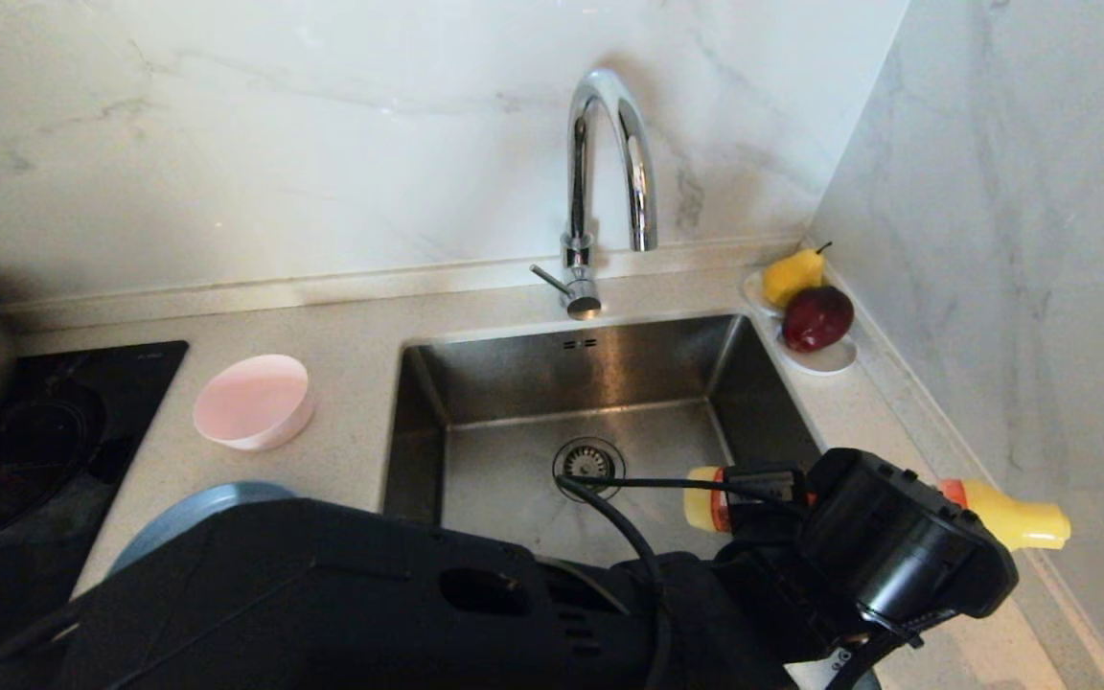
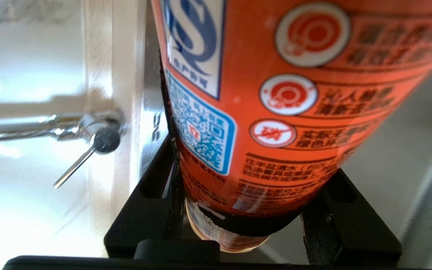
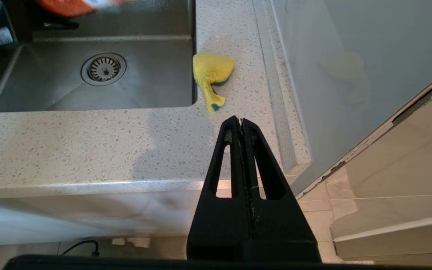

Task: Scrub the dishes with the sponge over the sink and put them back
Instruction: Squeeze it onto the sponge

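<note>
Scrubbing looks unstarted: left gripper point(image 2: 253, 225) clamps an orange detergent bottle point(image 2: 276, 112) over the sink's right edge; sponge point(image 3: 211, 73) lies untouched (counter, lower right); pink bowl point(image 1: 253, 401) waits left; right gripper point(image 3: 241, 122) is closed, empty.

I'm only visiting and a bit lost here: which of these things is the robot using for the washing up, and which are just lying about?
For the job:
- sink
- pink bowl
- grey-blue plate
- sponge, on the counter beside the sink
- orange detergent bottle, gripped by the left gripper over the sink

Lying about:
- pear and red apple on a white dish
- hob
- right gripper, shut and idle
</note>
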`<state>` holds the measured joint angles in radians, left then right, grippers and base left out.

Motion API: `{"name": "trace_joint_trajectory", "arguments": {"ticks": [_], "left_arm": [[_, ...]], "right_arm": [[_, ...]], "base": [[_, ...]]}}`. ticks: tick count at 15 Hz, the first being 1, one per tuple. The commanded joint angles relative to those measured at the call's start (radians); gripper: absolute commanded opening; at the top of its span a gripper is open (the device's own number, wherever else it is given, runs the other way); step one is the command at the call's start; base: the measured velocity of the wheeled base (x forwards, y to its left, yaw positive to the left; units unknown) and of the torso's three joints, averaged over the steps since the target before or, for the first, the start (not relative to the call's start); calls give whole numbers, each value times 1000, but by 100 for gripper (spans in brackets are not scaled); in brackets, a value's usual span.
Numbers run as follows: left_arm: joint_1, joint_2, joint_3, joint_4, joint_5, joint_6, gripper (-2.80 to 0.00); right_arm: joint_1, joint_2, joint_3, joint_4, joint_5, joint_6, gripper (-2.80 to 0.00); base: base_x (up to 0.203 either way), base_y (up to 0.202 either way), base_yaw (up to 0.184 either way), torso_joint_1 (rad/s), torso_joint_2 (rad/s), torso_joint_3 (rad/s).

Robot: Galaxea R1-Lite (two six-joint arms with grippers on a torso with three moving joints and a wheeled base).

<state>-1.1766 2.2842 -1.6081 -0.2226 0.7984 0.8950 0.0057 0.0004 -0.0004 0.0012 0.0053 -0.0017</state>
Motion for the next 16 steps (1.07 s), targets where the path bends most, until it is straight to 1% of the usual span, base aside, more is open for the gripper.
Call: {"name": "trace_joint_trajectory", "arguments": {"ticks": [1,2,4,7,10,11,14,16], "left_arm": [[0,33,-4,0,73,26,-280],[0,46,-7,0,92,28,-280],[1,74,-16,-1,105,27,-280],[0,121,-48,0,164,28,-280],[0,156,-90,3,184,35,-280],[0,164,-93,3,206,40,-280],[0,191,-100,5,239,44,-280],[0,207,-125,8,271,45,-280]], "right_arm": [[0,0,-1,-1,1,0,-280],[0,0,-1,-1,1,0,-280],[0,0,0,0,1,0,-280],[0,0,0,-1,1,0,-280],[1,0,0,-1,1,0,-280],[0,0,0,0,1,0,-280],[0,0,0,0,1,0,-280],[0,0,0,0,1,0,-280]], "base": [[0,0,0,0,0,0],[0,0,0,0,0,0],[0,0,0,0,0,0],[0,0,0,0,0,0],[0,0,0,0,0,0],[0,0,0,0,0,0],[0,0,0,0,0,0],[0,0,0,0,0,0]]}}
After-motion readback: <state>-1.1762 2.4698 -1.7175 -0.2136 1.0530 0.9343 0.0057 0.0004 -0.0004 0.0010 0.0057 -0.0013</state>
